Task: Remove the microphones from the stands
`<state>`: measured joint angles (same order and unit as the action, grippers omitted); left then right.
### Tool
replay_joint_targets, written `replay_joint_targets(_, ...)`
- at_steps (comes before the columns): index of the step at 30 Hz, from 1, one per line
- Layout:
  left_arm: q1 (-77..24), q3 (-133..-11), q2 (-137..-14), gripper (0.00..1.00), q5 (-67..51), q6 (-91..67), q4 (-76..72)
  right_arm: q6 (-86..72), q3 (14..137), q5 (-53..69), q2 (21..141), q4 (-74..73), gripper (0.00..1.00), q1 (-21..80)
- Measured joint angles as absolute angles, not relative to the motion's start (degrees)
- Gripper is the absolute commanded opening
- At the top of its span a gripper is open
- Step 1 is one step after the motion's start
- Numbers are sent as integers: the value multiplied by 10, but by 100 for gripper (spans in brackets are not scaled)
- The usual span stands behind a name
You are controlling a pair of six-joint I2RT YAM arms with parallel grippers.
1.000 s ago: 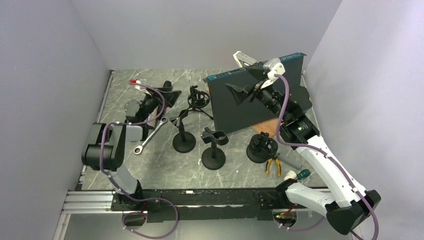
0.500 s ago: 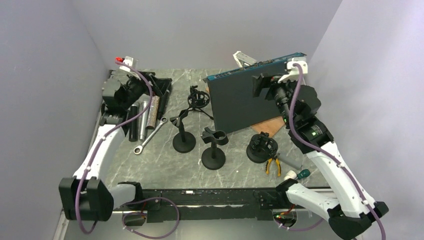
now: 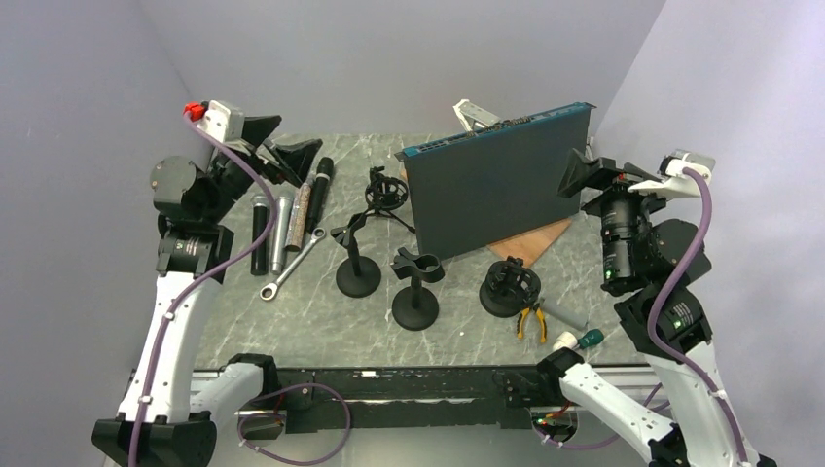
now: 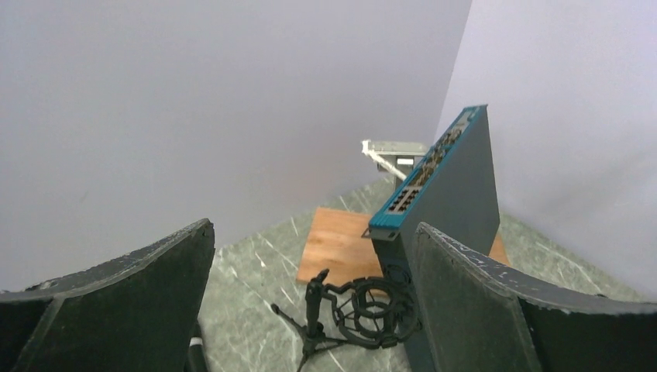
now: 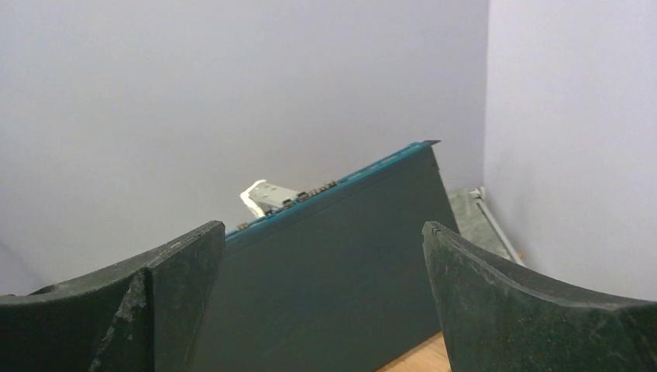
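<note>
Several microphones (image 3: 282,226) lie side by side on the table at the far left; the tip of one (image 4: 195,353) shows in the left wrist view. A tripod shock-mount stand (image 3: 384,192) (image 4: 364,308), two round-base clip stands (image 3: 357,259) (image 3: 416,289) and a low shock mount (image 3: 508,287) stand mid-table, and I see no microphone in any of them. My left gripper (image 3: 280,142) (image 4: 314,226) hangs open, high above the microphones. My right gripper (image 3: 595,176) (image 5: 323,225) is open, raised at the right end of the dark box, with nothing between its fingers.
A dark box with a blue edge (image 3: 486,195) (image 4: 445,194) (image 5: 341,263) stands upright on a wooden board (image 3: 530,243) (image 4: 341,244). A wrench (image 3: 289,266) lies by the microphones. Pliers (image 3: 530,319) and a screwdriver (image 3: 582,339) lie front right. Walls close in on both sides.
Both arms have risen and swung outward: the left one up and left off the microphones, the right one away from the box's front to its right end. Both grippers stayed open.
</note>
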<state>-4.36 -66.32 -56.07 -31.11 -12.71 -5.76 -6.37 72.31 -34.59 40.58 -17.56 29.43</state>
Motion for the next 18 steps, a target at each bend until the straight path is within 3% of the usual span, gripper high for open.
replay_joint_targets(18, -55, -695, -549, 100, -269, -186, -74, -1, 729, -432, 439, -175, 100, 294)
